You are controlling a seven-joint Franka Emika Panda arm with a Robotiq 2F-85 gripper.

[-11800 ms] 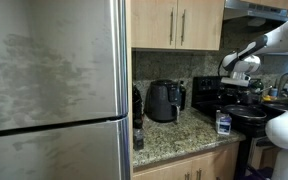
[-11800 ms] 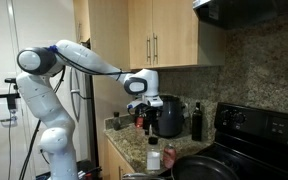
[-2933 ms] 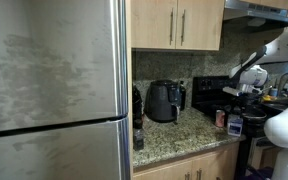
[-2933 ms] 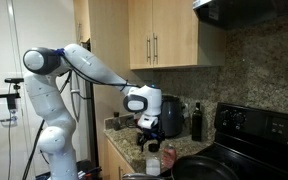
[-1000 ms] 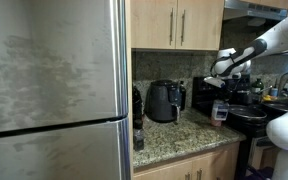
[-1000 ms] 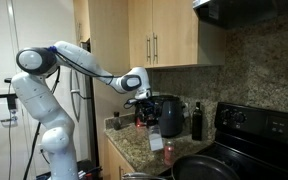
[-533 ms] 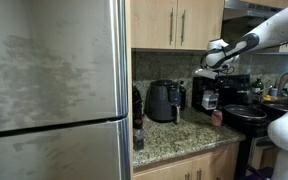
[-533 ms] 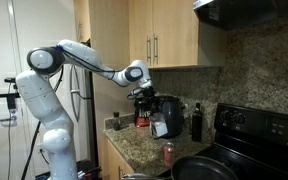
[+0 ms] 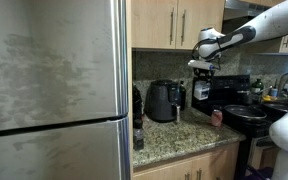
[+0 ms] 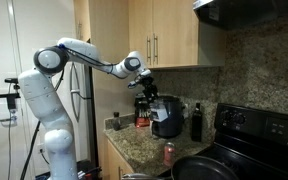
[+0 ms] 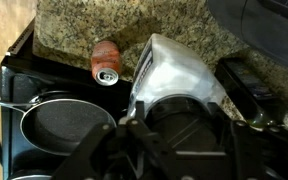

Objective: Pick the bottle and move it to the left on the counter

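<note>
Wrist view shows my gripper (image 11: pixel 174 105) clamped on the white bottle (image 11: pixel 174 68), held high above the granite counter (image 11: pixel 74 25); carry step, I judge: next, swing left and lower it

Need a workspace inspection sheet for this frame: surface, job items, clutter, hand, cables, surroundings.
surface: granite counter, partly occupied.
job's things: white bottle held in the air above the counter.
clutter: black air fryer, red can near the stove edge, dark bottle.
grippers: hand shut on the white bottle.
cables: nothing seen on the counter.
surroundings: fridge, wooden cabinets, stove with a pan.
</note>
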